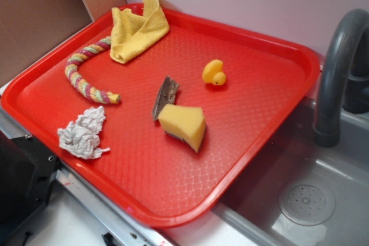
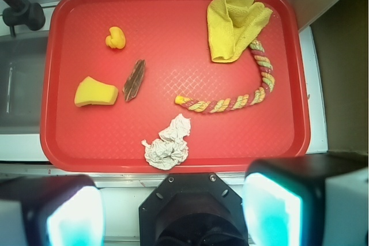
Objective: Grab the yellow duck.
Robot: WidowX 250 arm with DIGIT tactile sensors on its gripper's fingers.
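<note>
Yellow duck (image 1: 214, 72) on tray (image 1: 277, 113), open floor around | jaws spread wide, empty

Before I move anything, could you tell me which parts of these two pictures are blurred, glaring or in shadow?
Wrist view: the pincer fingers fill the bottom edge, out of focus and glowing pale, while the red tray and yellow duck are sharp. Exterior view: soft, even light, small shadows under the duck and sponge, a mild sheen on the tray's near rim.
</note>
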